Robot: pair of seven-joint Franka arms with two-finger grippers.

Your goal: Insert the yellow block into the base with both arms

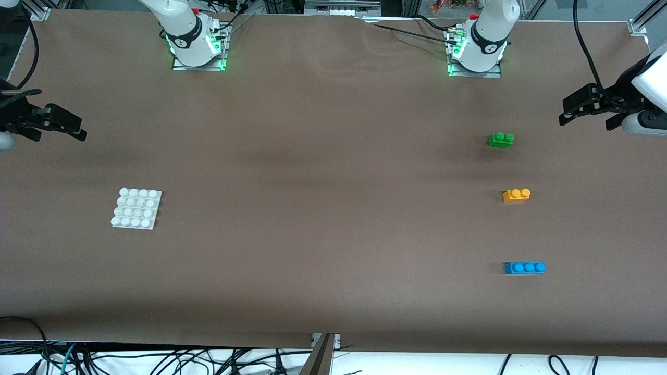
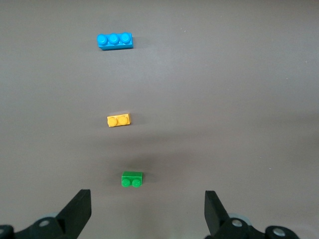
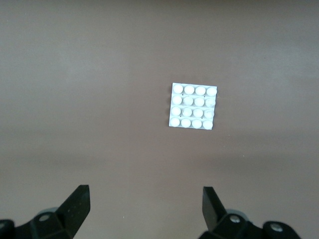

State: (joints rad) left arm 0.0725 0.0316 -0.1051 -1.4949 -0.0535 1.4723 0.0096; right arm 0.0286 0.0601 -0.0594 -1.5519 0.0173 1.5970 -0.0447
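Front: yellow block (image 1: 516, 195) on counter (image 1: 323, 208) at left arm's end, between green brick (image 1: 501, 140) and blue brick (image 1: 525, 267). Base (image 1: 136, 208) at right arm's end.
Left wrist: left gripper (image 2: 147, 211) jaws wide, empty.
Right wrist: right gripper (image 3: 145, 209) jaws wide, empty.

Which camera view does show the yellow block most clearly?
The left wrist view shows the yellow block best: it looks down on it from closer, both studs plain, between the green brick and the blue brick. The front view shows it smaller, toward the left arm's end of the table. The right wrist view does not show it.
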